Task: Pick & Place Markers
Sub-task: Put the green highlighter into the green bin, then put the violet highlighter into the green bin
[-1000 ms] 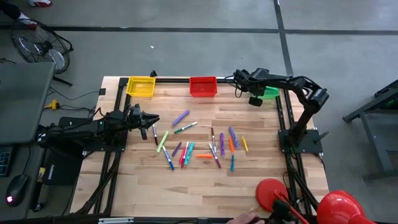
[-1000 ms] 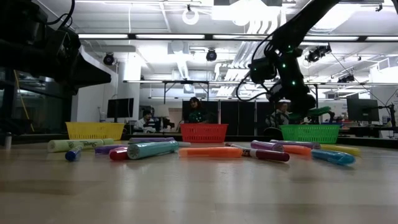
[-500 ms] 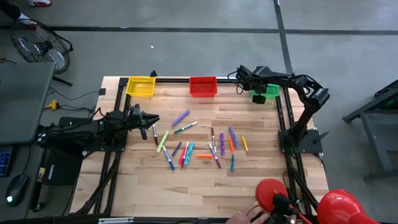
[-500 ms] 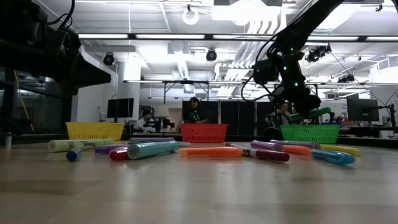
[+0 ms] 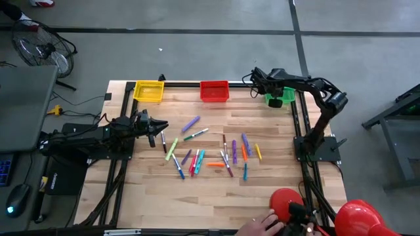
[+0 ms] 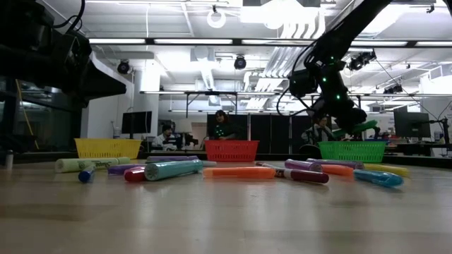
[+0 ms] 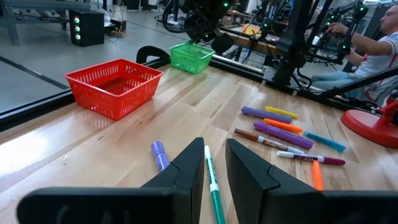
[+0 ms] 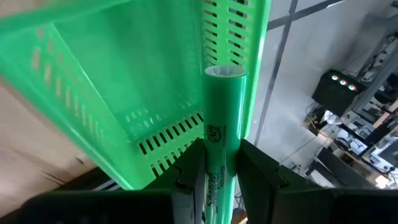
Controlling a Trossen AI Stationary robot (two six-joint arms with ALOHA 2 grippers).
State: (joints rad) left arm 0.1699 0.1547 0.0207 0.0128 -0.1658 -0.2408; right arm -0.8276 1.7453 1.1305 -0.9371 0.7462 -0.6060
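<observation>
Several markers (image 5: 210,154) in purple, green, orange, blue, pink and yellow lie scattered flat on the middle of the wooden table. My right gripper (image 5: 274,99) hangs over the green basket (image 5: 287,94) at the far right corner and is shut on a green marker (image 8: 222,124). In the low view that marker (image 6: 357,129) sits tilted just above the green basket's rim (image 6: 352,145). My left gripper (image 5: 161,126) waits raised above the table's left side, open, its fingers pointing at the scattered markers (image 7: 280,127). My right gripper pinches the green marker's barrel (image 8: 219,163) between its two fingers. The marker runs along the fingers, and its flat end (image 8: 225,72) sticks out past their tips. It is lifted clear and held tilted over the green basket (image 8: 124,93), with the fingers slanting down from above.
A red basket (image 5: 214,90) and a yellow basket (image 5: 149,90) stand along the far edge, left of the green one. Red round objects (image 5: 289,200) and a person's hand (image 5: 257,227) are at the near right corner. Bare wood lies near the front edge.
My right gripper has carried the green marker a short way toward the table's right edge, staying over the green basket. The left arm and the markers on the table have stayed still.
</observation>
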